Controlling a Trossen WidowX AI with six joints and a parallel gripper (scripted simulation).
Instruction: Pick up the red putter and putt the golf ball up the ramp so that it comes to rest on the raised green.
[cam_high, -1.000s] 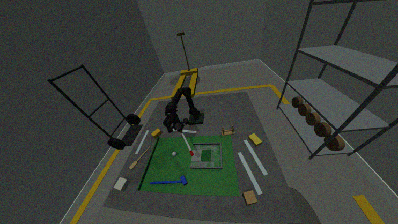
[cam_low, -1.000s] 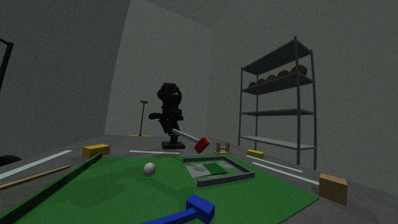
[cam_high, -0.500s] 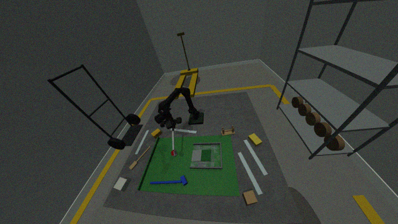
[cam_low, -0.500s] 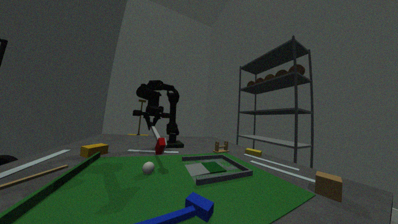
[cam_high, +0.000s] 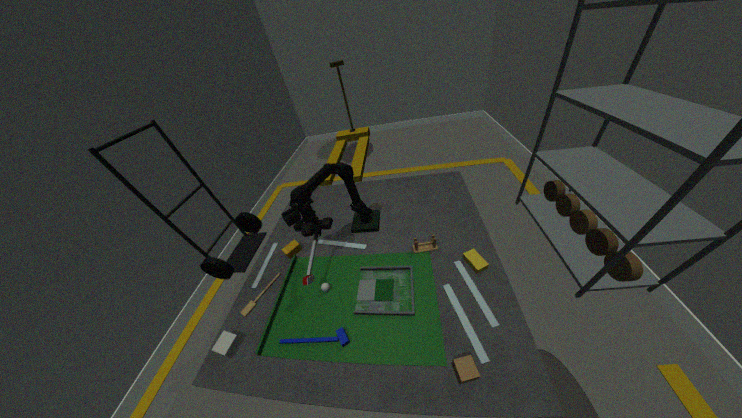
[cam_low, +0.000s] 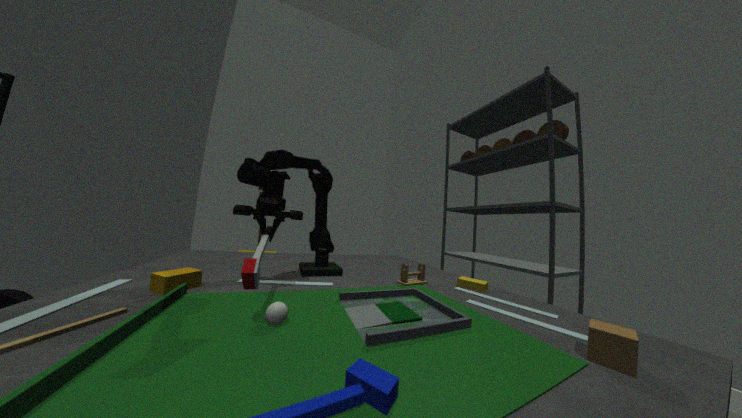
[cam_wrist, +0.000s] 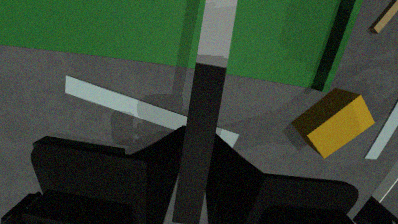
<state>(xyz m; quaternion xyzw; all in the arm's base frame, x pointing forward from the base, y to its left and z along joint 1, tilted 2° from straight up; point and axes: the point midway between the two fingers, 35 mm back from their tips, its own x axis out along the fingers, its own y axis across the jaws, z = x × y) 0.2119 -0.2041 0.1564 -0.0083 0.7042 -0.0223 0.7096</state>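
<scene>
My gripper (cam_high: 316, 235) (cam_low: 268, 234) (cam_wrist: 196, 133) is shut on the dark grip of the red putter (cam_high: 307, 279) (cam_low: 249, 273) (cam_wrist: 216, 37). The pale shaft slants down from the fingers. The red head hangs off the surface, left of the white golf ball (cam_high: 325, 287) (cam_low: 276, 313) in the top and exterior views, with a gap between them. The wrist view shows neither head nor ball. The ball rests on the green mat (cam_high: 311, 316) (cam_low: 223, 353). Right of it are the grey ramp (cam_high: 366, 289) (cam_low: 363, 314) and the raised green (cam_high: 384, 290) (cam_low: 398, 312), inside a grey-walled frame.
A blue putter (cam_high: 311, 340) (cam_low: 371, 384) lies on the mat's near part. A dark rail (cam_high: 277, 306) (cam_low: 103, 342) (cam_wrist: 334, 45) edges its left side. A yellow block (cam_high: 291, 248) (cam_low: 175, 280) (cam_wrist: 340, 127) and a white strip (cam_high: 342, 244) (cam_wrist: 125, 104) lie behind it. A wooden rack (cam_high: 425, 244) stands behind right.
</scene>
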